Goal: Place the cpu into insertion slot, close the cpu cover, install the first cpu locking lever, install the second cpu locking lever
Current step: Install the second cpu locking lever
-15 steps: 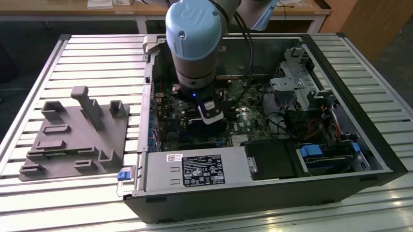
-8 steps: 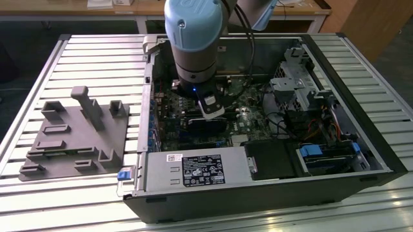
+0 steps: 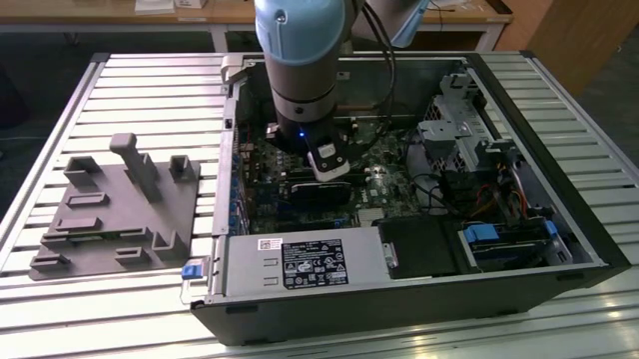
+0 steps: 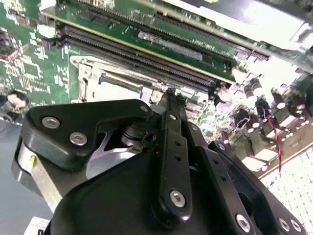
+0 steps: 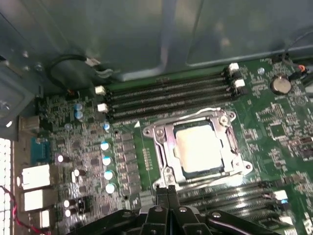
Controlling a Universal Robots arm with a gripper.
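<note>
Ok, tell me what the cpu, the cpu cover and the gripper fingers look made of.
cpu: pale matte metal face, probably a plated lid, glowing softly under the light.
cpu cover: bright bare metal frame with sharp glints, likely stamped steel.
gripper fingers: matte black, with silvery screw heads; coated metal or plastic, can't say.

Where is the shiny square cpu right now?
In the first wrist view the cpu sits in the insertion slot, framed by the cpu cover, between rows of black memory slots, just beyond the gripper.
</note>
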